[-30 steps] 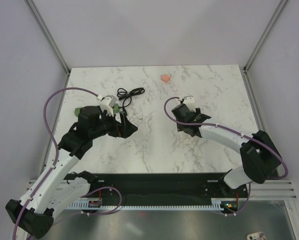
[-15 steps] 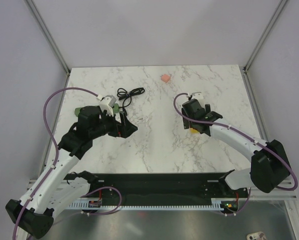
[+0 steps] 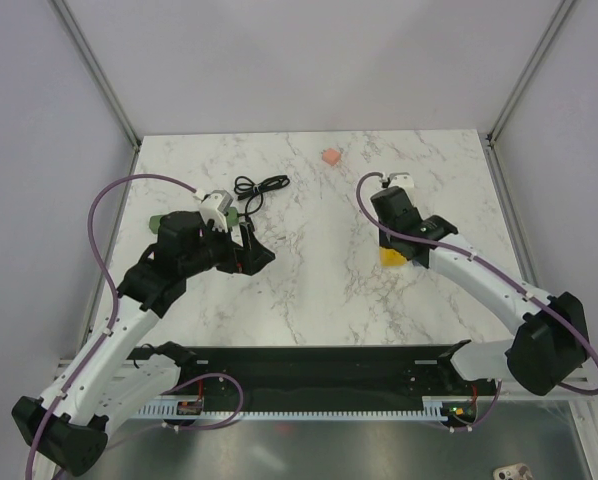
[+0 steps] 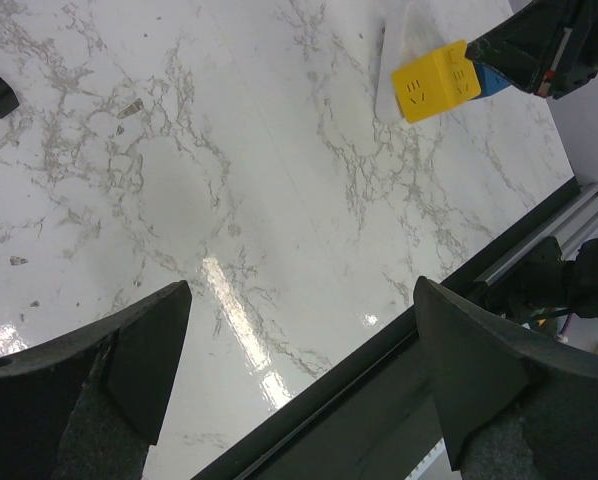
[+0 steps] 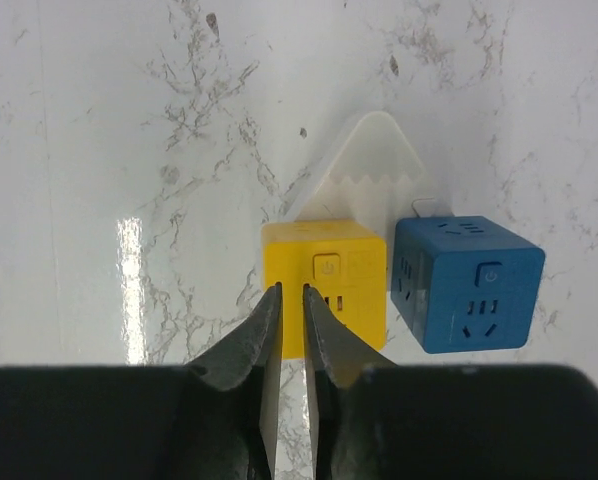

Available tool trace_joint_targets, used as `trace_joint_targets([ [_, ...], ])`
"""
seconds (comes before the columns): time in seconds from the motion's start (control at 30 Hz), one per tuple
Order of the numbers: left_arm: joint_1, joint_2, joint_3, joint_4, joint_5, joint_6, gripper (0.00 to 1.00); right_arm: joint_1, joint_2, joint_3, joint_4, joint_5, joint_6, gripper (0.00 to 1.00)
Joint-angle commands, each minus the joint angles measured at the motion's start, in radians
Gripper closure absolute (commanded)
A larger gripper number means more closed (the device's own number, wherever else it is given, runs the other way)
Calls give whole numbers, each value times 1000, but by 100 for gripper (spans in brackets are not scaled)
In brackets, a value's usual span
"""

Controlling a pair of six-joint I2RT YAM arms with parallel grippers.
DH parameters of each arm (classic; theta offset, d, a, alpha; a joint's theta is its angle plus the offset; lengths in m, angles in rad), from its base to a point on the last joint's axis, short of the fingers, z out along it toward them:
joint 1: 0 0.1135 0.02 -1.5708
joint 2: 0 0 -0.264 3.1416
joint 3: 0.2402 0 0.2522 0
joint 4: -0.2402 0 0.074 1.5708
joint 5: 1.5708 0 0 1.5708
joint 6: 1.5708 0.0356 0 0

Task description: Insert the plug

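Right arm (image 3: 479,280) covers most of the yellow cube (image 3: 389,257) — the blue cube (image 4: 482,80) barely shows.

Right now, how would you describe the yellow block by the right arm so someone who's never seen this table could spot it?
Start at the marble table, right half, and find the right arm's end effector. At its closed tips, two socket cubes sit side by side next to a white jagged-edged piece. Yours is the yellow cube, the one at the tips, not the blue cube.
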Motion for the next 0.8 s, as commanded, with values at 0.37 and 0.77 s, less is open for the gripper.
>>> trace_joint_targets([
  [0.37, 2, 18, 5, 33, -13, 8, 0, -20, 6, -109, 87, -78, 43, 86],
  [0.77, 0, 25, 8, 38, -13, -18, 0, -34, -13, -60, 33, -71, 26, 85],
])
